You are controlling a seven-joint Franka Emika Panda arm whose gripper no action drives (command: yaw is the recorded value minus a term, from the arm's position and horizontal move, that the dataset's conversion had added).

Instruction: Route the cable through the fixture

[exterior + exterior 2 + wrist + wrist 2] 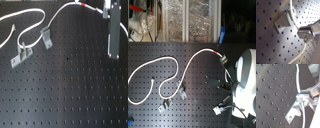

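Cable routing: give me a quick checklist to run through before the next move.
1. Cable lies in open loops, no knot seen: ok.
2. Red band in sight, near the end effector: ok.
3. Cable seated in the bracket: it crosses the bracket's edge in the first wrist view; cannot tell.
4. End effector's grip on the cable: cannot tell.

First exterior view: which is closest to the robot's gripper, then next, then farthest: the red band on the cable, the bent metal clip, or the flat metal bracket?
1. Short red band on the long thin white cable, just toward the first exterior view's left of the gripper.
2. Bent grey metal clip, mid-board.
3. Flat grey metal bracket, farthest left.
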